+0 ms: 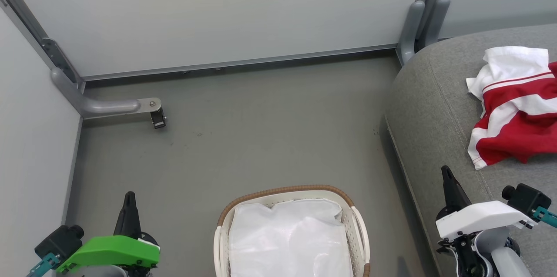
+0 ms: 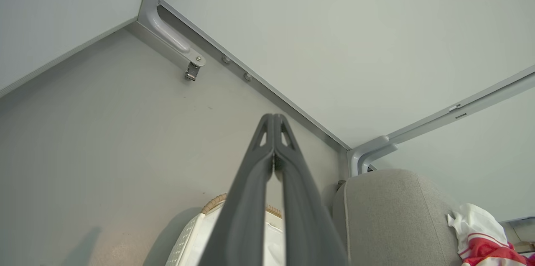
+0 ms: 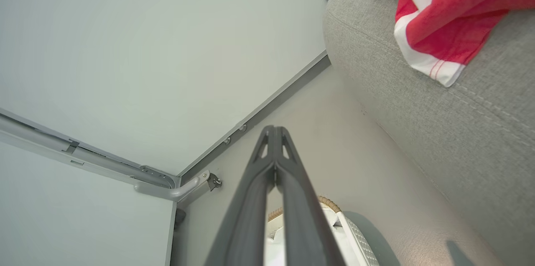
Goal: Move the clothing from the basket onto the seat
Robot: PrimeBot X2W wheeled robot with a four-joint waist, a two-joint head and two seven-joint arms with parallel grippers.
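Head view: left gripper (image 1: 129, 196) low left, right gripper (image 1: 445, 172) low right. Both point up-frame, fingers pressed together, holding nothing. Clothing (image 1: 518, 107) crumpled on seat (image 1: 435, 116), white end toward wall. Basket (image 1: 285, 191) between arms holds white sheet (image 1: 289, 242).
Wrist views: each fingertip pair meets, above floor.

Head camera looks down; both wrist cameras share the basket (image 1: 283, 190).
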